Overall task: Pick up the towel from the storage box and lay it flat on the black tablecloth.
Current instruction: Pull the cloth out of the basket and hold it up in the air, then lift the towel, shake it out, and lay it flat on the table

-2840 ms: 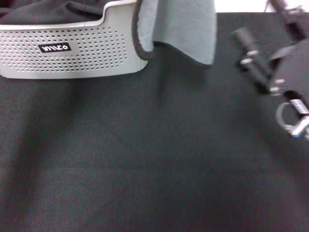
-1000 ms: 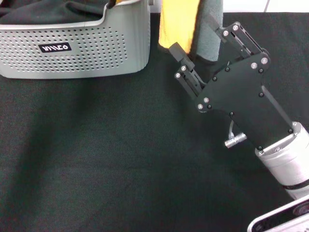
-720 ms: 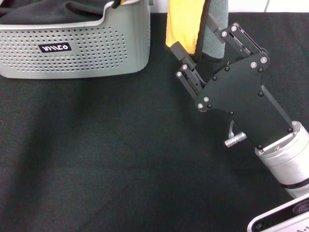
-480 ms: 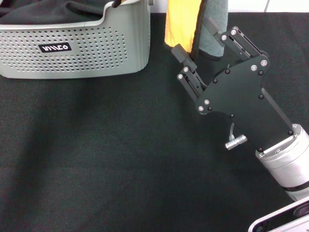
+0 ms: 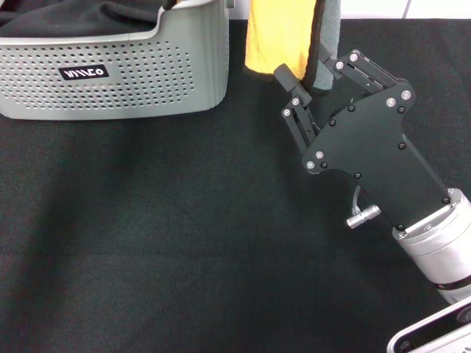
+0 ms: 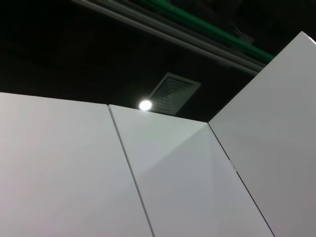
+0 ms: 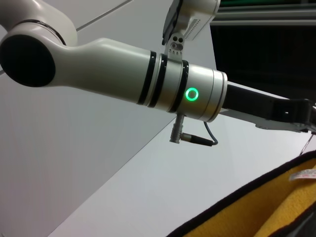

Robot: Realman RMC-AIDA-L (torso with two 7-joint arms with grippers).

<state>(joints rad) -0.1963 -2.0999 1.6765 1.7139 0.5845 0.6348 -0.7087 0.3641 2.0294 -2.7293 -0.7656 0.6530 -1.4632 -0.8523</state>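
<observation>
The towel (image 5: pixel 276 37) hangs upright just right of the storage box (image 5: pixel 110 73), orange side to the left, grey side to the right. Its top is out of the head view. My right gripper (image 5: pixel 305 65) is open, one finger on each side of the towel's lower black-trimmed edge, above the black tablecloth (image 5: pixel 147 220). The right wrist view shows the towel's orange face (image 7: pixel 276 207) with its white label (image 7: pixel 303 174). The left arm (image 7: pixel 163 84) reaches above it, and the black body of the left gripper (image 7: pixel 269 109) runs off the frame.
Bunched dark fabric (image 5: pixel 73 15) lies in the storage box at the back left. The right arm crosses the right half of the tablecloth. The left wrist view shows white wall panels and a ceiling light.
The right gripper came in from the right edge to the towel's lower edge, then shifted slightly right. The towel turned from grey side to orange side showing.
</observation>
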